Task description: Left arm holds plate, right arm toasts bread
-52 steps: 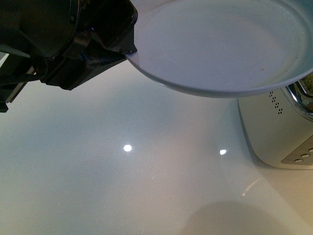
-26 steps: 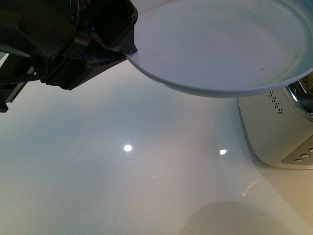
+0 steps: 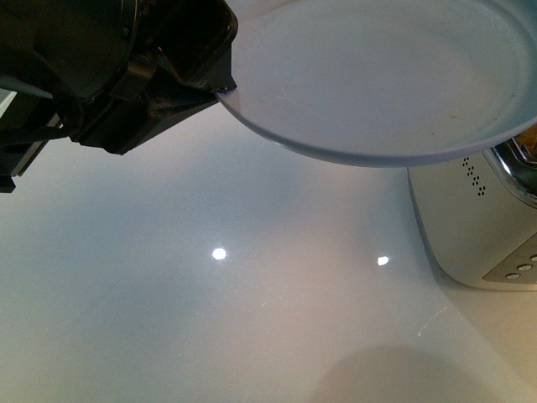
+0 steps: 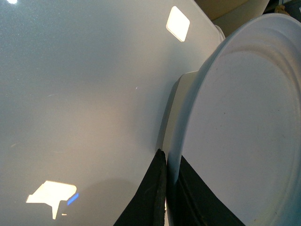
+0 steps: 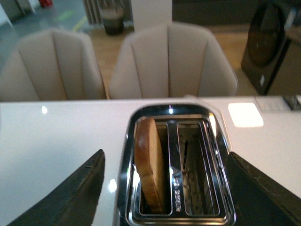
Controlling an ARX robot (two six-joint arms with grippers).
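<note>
— Hardly anything had moved over that last second. The plate (image 3: 377, 75) hung at 1 o'clock as before. Only a speckled sliver at the top of the toaster (image 3: 470, 227), out at 3 o'clock, had slipped from my front view.

— What worried you?

— The plate was tilted and carried by its rim alone, off to the side of the toaster. If the grip slackened at that edge, I judged it would slide off onto the table (image 3: 168, 294). It also crowded the space my right arm needed.

— And the grippers?

— My left gripper (image 3: 222, 89), at 10 o'clock, was pinched onto the plate's rim, one jaw each side. My right gripper (image 5: 165, 157) stood spread wide and empty over the toaster. The bread (image 5: 149, 165) stood on edge in one slot, leaning a little, and the other slot held nothing.
</note>
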